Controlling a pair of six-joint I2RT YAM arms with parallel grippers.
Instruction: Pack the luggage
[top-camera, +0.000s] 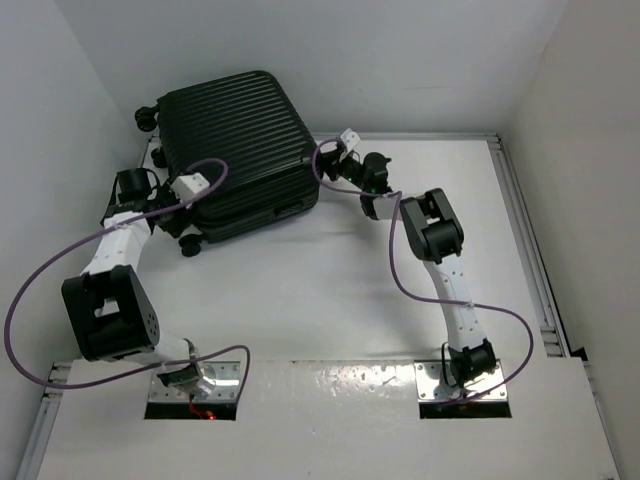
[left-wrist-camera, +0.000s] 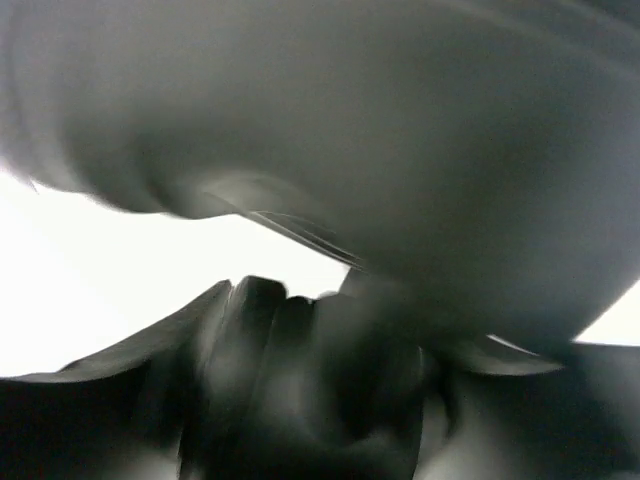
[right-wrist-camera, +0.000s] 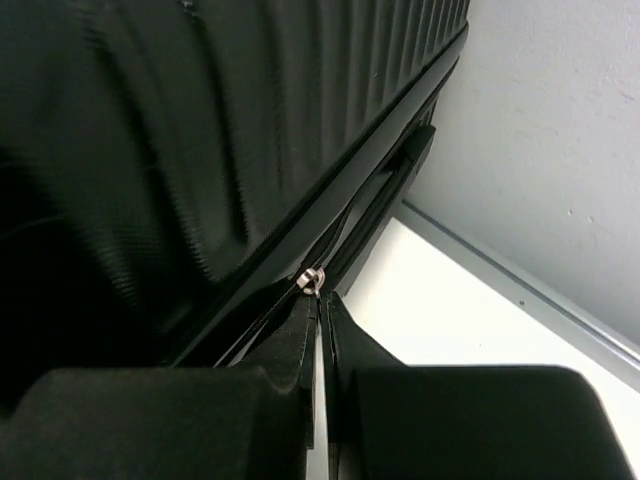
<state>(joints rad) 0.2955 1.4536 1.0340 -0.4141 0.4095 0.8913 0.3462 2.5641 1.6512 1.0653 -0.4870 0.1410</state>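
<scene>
The luggage (top-camera: 235, 150) is a big black ribbed suitcase lying shut at the back left of the table. My right gripper (top-camera: 322, 163) is at its right side. In the right wrist view the right gripper (right-wrist-camera: 320, 300) is shut, with the silver zipper pull (right-wrist-camera: 313, 279) pinched at its tips along the seam of the luggage (right-wrist-camera: 200, 130). My left gripper (top-camera: 197, 200) is at the case's near left corner. The left wrist view is blurred: the dark shell of the luggage (left-wrist-camera: 400, 130) fills the top, and the left gripper (left-wrist-camera: 300, 330) is a dark smear below it.
White walls close in the table on the left, the back and the right. A metal rail (top-camera: 522, 230) runs along the right edge. Small black wheels (top-camera: 147, 118) stick out at the case's left side. Purple cables loop off both arms.
</scene>
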